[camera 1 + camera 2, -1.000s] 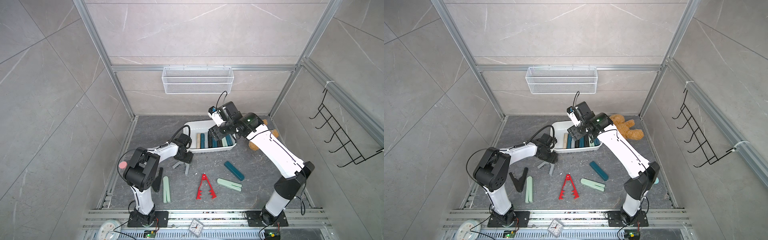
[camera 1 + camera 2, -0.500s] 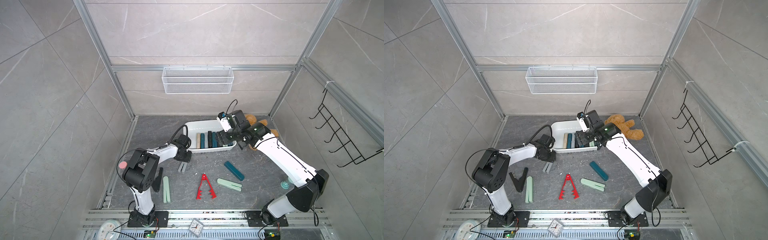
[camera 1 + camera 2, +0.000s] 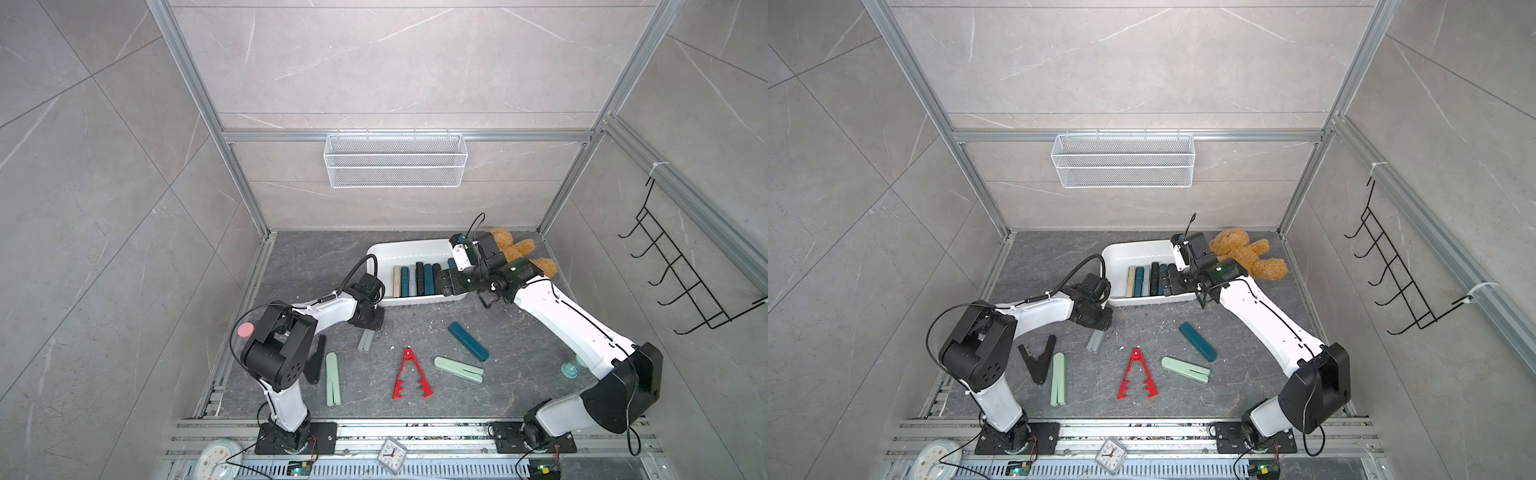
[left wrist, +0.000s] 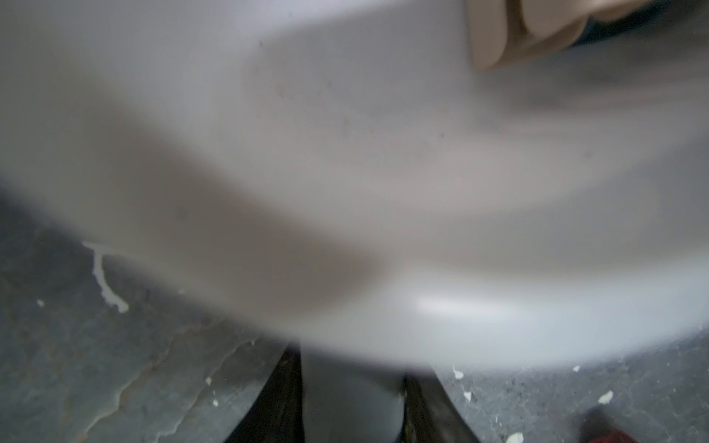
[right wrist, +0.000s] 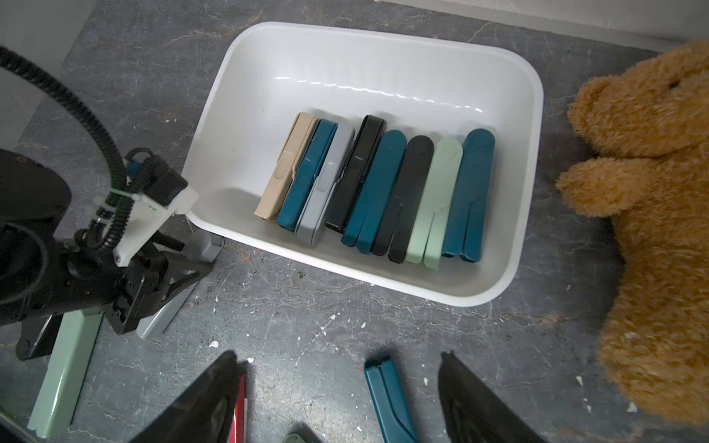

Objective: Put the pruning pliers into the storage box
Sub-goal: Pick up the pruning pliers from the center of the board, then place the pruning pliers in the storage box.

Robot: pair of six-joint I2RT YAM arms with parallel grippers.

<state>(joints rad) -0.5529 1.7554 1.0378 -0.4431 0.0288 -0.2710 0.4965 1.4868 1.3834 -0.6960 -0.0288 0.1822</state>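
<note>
The storage box (image 3: 399, 254) sits at the back; my right gripper (image 5: 337, 356) hangs spread and empty over its near edge. My left gripper (image 3: 370, 322), just beside the box corner, is clamped on the grey pliers (image 3: 365, 342) lying on the tabletop (image 3: 415, 328); lifting could catch the rim, twisting them loose

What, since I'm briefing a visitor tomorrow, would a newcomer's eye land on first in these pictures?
Probably the white storage box at the back of the floor, eight pruning pliers lined up inside, with the brown teddy bear lying beside it. Next, the red toothed pliers spread in a V near the front, and the left claw closed on grey pliers beside the box.
</note>
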